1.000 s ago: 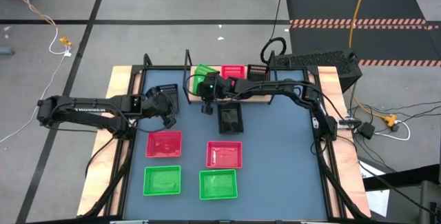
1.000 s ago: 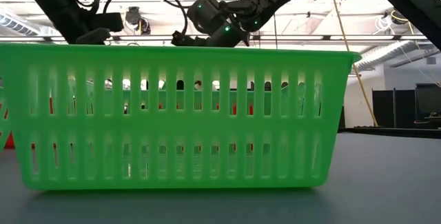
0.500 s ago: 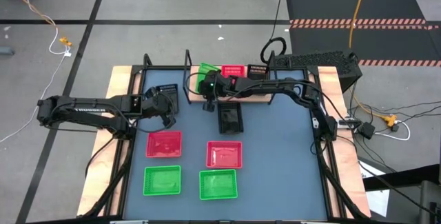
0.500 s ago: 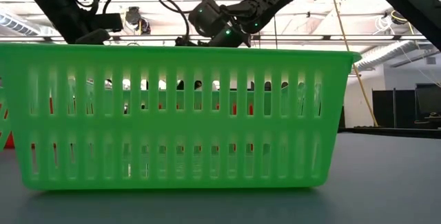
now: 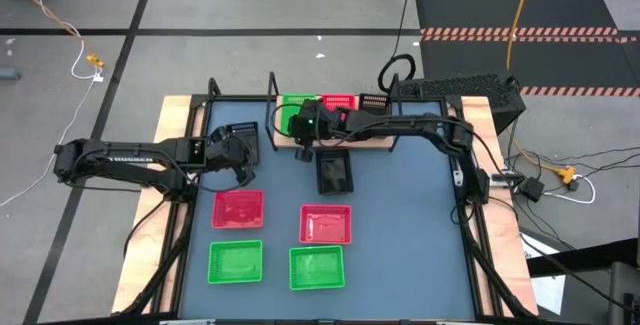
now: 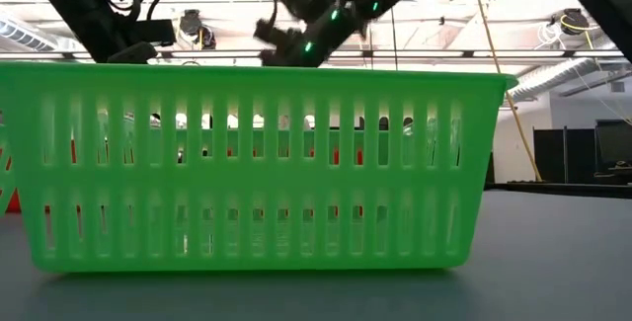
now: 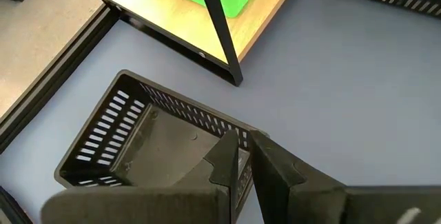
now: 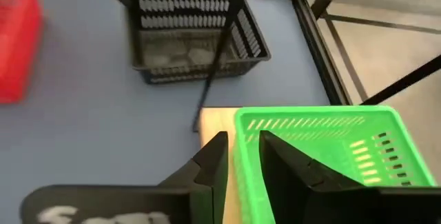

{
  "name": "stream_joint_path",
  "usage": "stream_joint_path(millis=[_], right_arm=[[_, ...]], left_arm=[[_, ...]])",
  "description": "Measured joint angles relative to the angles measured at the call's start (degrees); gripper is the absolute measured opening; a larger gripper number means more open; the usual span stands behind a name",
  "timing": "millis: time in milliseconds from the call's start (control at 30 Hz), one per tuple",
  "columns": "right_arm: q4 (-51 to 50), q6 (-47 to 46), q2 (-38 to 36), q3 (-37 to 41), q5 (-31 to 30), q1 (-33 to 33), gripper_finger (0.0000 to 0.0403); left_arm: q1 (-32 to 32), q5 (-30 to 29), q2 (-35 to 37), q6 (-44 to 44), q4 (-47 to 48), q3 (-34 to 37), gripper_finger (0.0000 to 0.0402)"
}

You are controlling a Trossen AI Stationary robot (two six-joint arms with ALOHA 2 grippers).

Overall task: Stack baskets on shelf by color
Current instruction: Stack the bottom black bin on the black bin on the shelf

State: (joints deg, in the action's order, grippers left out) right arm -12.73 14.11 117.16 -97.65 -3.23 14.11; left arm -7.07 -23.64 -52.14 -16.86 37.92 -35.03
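My right gripper [image 5: 303,135] is part open above a green basket [image 5: 296,108] over the left end of the tan shelf [image 5: 372,140], beside a red basket [image 5: 340,103] and a black basket [image 5: 374,101] standing on the board. My left gripper [image 5: 240,161] is nearly shut, empty, above a black basket [image 5: 238,137] on the table's far left. A third black basket [image 5: 335,172] sits before the shelf. Two red baskets [image 5: 238,209] [image 5: 326,223] and two green ones [image 5: 235,261] [image 5: 316,268] rest nearer. My left gripper is above the black basket's near side wall, slanting down from above. The basket stays upright on the table. My right gripper has opened and risen off the green basket's side wall [image 8: 245,138], slanting down from the near side. The basket is upright over the board's left corner [image 8: 215,122]; whether its base rests there I cannot tell.
The shelf's thin black rods [image 7: 219,25] stand between the two baskets under my grippers. In the low view a green basket [image 6: 257,163] fills the foreground and hides the table behind it. Bare blue-grey tabletop [image 5: 410,215] lies to the right of the loose baskets.
My right gripper has risen slightly and turned, and the green basket has swung from skewed to square with the shelf over its left end. My left gripper and the black basket below it have kept still.
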Motion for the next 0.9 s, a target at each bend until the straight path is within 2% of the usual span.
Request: stream_joint_path(millis=[200,300,400,467,533,633,700,800,900], right_arm=[[-13.5,-10.5,-7.5,0.8,0.0,-3.3,0.0078],[-18.6,-16.9,-11.2,5.4,-0.2,-6.5,0.0070],[-16.9,-23.3,-15.4,12.3,-0.7,-11.4,0.0057],[-14.3,-27.5,-18.2,16.5,-3.2,-15.3,0.0048],[-11.2,-29.3,-20.6,19.5,-4.3,-18.7,0.0041],[-9.0,-32.5,-22.0,20.3,-4.3,-23.5,0.0035],[-8.6,-35.5,-21.7,19.2,-4.3,-26.8,0.0035],[-8.8,-38.1,-19.3,15.9,-7.2,-31.4,0.0034],[-12.9,-37.9,-16.1,12.6,-14.1,-35.1,0.0034]], left_arm=[[0.0,0.0,0.0,-1.8,4.0,0.0,0.0042],[0.1,0.0,0.1,-2.4,4.8,0.0,0.0042],[0.1,0.0,0.1,-0.9,4.0,-0.1,0.0042],[0.2,0.0,0.1,0.8,2.9,-0.8,0.0042],[0.2,0.0,0.1,3.3,-1.0,-1.4,0.0042],[0.3,0.7,0.1,5.7,-15.9,-2.0,0.0042],[0.9,7.1,0.0,10.0,-25.2,-2.0,0.0042],[2.0,19.5,-0.4,21.5,-31.5,-2.0,0.0042],[2.4,23.6,-0.4,30.6,-35.3,-2.0,0.0042]])
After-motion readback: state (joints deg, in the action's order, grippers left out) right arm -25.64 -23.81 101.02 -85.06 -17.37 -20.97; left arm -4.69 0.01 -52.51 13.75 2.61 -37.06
